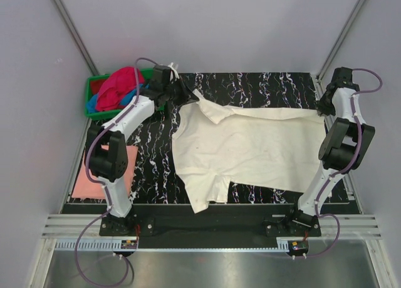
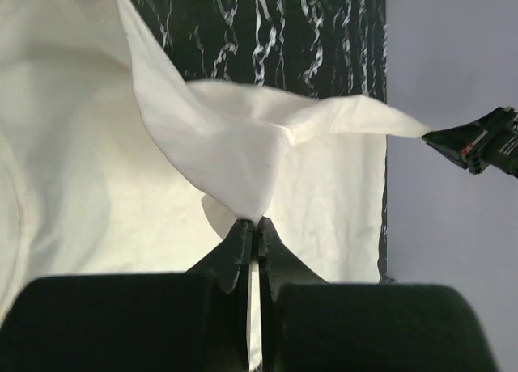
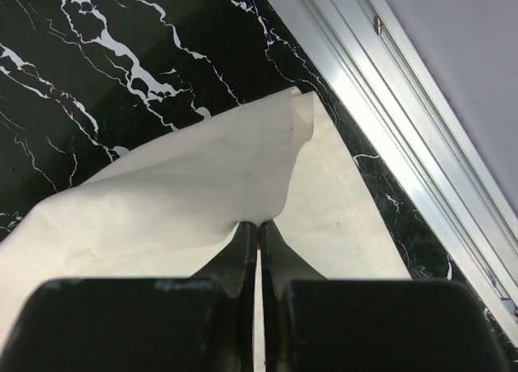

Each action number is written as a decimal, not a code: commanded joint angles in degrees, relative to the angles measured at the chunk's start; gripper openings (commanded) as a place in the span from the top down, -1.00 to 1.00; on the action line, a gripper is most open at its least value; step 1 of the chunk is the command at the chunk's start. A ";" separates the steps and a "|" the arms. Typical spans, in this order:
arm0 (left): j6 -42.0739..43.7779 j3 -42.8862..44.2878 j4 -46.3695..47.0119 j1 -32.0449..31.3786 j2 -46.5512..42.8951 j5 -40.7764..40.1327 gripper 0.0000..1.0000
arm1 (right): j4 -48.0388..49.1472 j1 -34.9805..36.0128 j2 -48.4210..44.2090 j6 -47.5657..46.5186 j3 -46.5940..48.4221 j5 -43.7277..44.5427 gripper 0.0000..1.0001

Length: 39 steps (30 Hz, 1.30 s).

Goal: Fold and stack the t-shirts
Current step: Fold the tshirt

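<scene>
A large cream t-shirt (image 1: 250, 150) lies spread across the black marbled table (image 1: 263, 84). My left gripper (image 1: 183, 91) is shut on its far left part, near a sleeve, and lifts the cloth (image 2: 235, 158) off the table. My right gripper (image 1: 326, 108) is shut on its far right hem edge (image 3: 243, 174), also raised. A salmon-pink t-shirt (image 1: 100, 175) lies flat at the near left, partly under the left arm. Magenta-red (image 1: 119, 86) and blue (image 1: 94, 103) t-shirts lie bundled in a green crate (image 1: 94, 84) at the far left.
An aluminium rail (image 3: 388, 89) runs along the table's right edge, close to my right gripper. Grey walls enclose the table on the left, back and right. The near sleeve of the cream shirt (image 1: 203, 197) hangs towards the front edge.
</scene>
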 commanded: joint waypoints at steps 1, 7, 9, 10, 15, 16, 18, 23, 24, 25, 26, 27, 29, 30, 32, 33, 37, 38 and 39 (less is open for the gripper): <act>-1.65 -1.77 -2.77 -1.86 -5.27 -0.30 1.00 | -3.40 -0.40 0.51 0.10 2.56 -0.13 1.00; -4.72 -10.82 -4.09 -3.63 -14.06 -5.30 1.00 | -3.66 -0.58 0.16 -0.51 2.64 -0.91 1.00; -4.81 -12.32 -5.49 -3.63 -15.30 -6.36 1.00 | -3.93 -0.58 0.24 -0.69 2.91 -1.18 1.00; -4.55 -12.67 -6.54 -3.63 -16.26 -7.06 1.00 | -3.84 -0.58 0.33 -0.86 2.91 -1.35 1.00; -5.60 -16.54 -7.78 -3.80 -18.03 -6.98 1.00 | -4.19 -0.67 0.77 -0.60 2.73 -1.44 1.00; -5.86 -17.15 -7.78 -3.72 -18.12 -6.81 1.00 | -4.28 -0.67 0.86 -0.43 2.65 -1.18 1.00; -5.78 -18.39 -7.96 -3.80 -17.94 -6.46 1.00 | -4.45 -0.67 0.86 -0.42 2.47 -1.26 1.00; -5.34 -18.83 -8.13 -3.80 -16.80 -5.58 1.00 | -4.02 -0.67 0.42 -0.34 0.98 -1.09 0.99; -5.42 -18.91 -7.87 -3.89 -16.80 -5.40 1.00 | -4.02 -0.67 0.33 -0.34 0.45 -1.00 0.99; -5.34 -19.35 -7.61 -3.98 -16.71 -5.40 1.00 | -4.28 -0.67 0.51 -0.25 0.19 -1.00 0.98; -5.34 -19.62 -7.43 -3.98 -16.63 -5.22 1.00 | -4.45 -0.67 0.59 -0.25 0.18 -1.09 0.96; -5.34 -19.71 -7.43 -3.98 -16.63 -5.22 1.00 | -4.54 -0.67 0.68 -0.25 -0.25 -1.00 0.95; -5.16 -19.88 -7.61 -3.98 -16.45 -4.96 1.00 | -4.81 -0.67 0.77 -0.42 -0.52 -1.00 0.96; -5.07 -19.88 -7.69 -3.98 -16.36 -5.05 1.00 | -4.81 -0.67 0.60 -0.34 -1.04 -0.74 0.96; -4.90 -19.97 -7.78 -4.07 -16.36 -4.78 1.00 | -4.63 -0.67 0.33 -0.25 -1.75 -0.56 0.95; -4.81 -19.97 -7.87 -3.98 -16.36 -4.61 1.00 | -4.81 -0.67 0.16 -0.16 -2.10 -0.21 0.95; -3.93 -21.02 -8.40 -4.07 -16.45 -4.43 1.00 | -6.21 -0.67 -0.19 0.63 -3.24 0.32 0.95; -3.76 -21.37 -8.48 -3.98 -16.45 -4.34 1.00 | -6.30 -0.67 -0.37 0.80 -3.77 0.67 0.95; -3.58 -21.64 -8.57 -3.98 -16.36 -4.34 1.00 | -6.30 -0.58 -0.72 1.24 -5.16 0.93 0.95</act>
